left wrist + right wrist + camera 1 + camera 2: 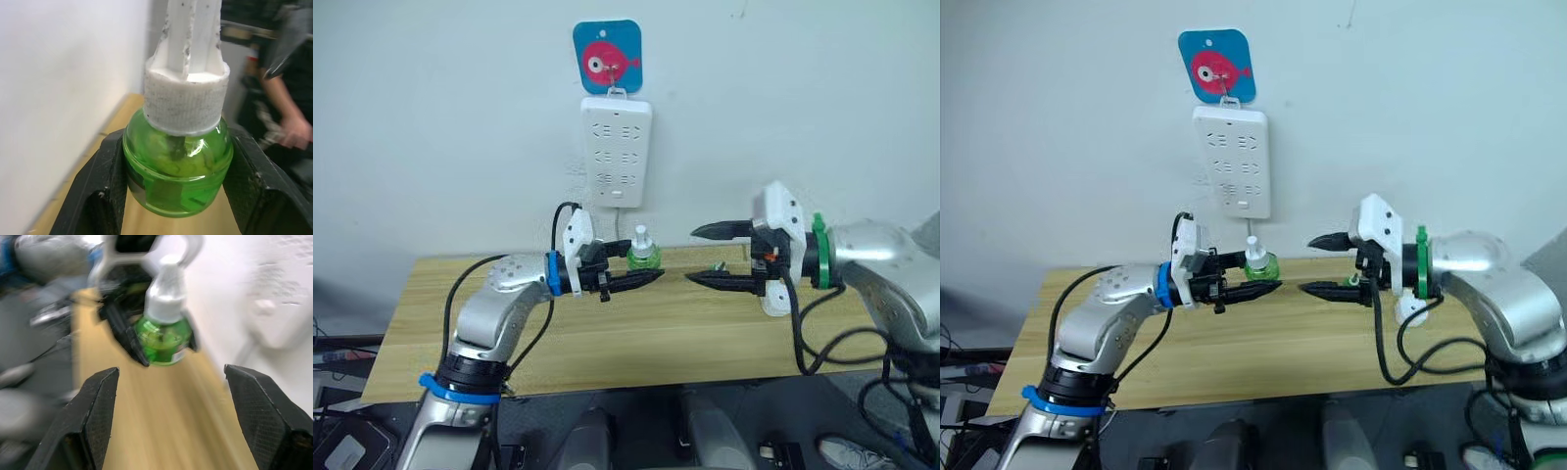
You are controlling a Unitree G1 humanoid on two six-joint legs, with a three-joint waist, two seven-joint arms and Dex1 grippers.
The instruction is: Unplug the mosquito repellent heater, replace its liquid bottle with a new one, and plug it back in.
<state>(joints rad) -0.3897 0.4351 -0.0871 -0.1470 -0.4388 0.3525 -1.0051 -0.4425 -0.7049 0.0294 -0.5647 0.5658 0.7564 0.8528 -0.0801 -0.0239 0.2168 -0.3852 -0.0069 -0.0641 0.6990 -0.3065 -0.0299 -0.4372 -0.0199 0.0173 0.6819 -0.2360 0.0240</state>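
Left gripper (651,277): fingers clamped on tiny translucent green white-capped bottle (643,254).
Right gripper (702,257): fingers spread wide, empty.
Left wrist view: blurred person (281,83) behind.

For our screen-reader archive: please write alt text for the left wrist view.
The left claw grips a translucent green bottle with a white screw cap between its black fingers. A wooden table lies beneath, beside a white wall.
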